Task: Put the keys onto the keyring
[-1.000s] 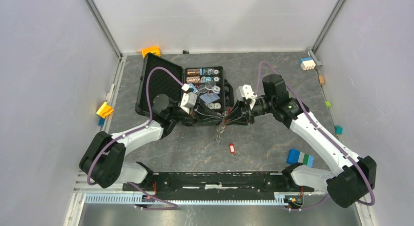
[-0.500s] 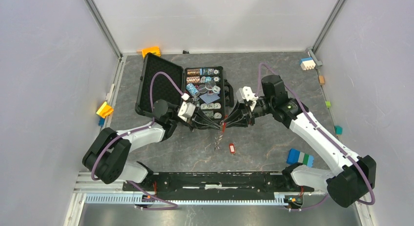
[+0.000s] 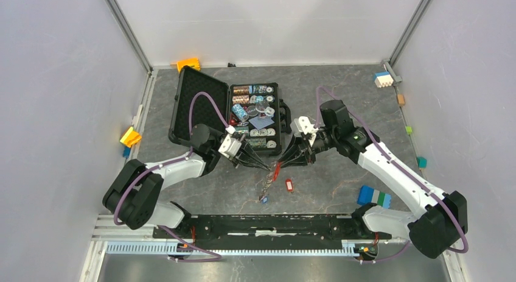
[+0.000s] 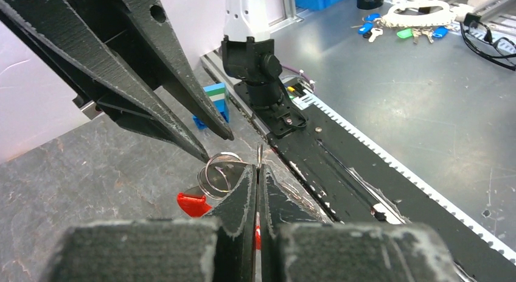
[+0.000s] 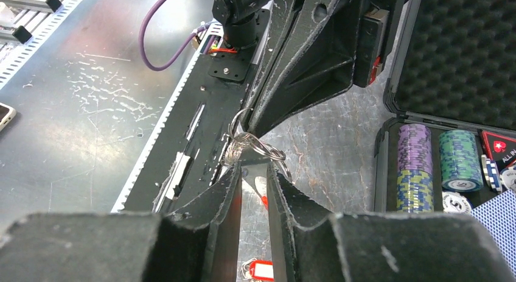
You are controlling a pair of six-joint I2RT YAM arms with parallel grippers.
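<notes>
Top view: both grippers meet tip to tip over the middle of the tabletop (image 3: 341,93), just off the near-right corner of the case (image 3: 201,105). Left gripper (image 3: 266,165) comes in from the left and right gripper (image 3: 286,163) from the right, with the keyring (image 3: 277,169) between them. A thin strand runs from it toward the near edge and ends at the blue key (image 3: 263,200); I can't tell if that one is threaded or just lying there. Red key (image 3: 289,184) lies loose on the tabletop, just on the near-edge side of the tips and slightly right, long axis roughly front to back, so it's nearer the right arm. Left wrist: the left fingers (image 4: 240,197) are pressed flat together, with a metal sliver poking out at the tips and red showing in the seam. I read that as a pinch on the keyring by its red tag (image 4: 193,203). The ring (image 4: 220,172) sits just left of those tips, face toward this camera, with one right fingertip at its rim, apparently touching. Right wrist: right fingers are part-spread and the ring lies crosswise just beyond their tips, wider than the gap; I can't tell if they bear on it. My call: the next move hinges on the ring staying held by the left gripper, and the right arm is the one placed to fetch the red key.
</notes>
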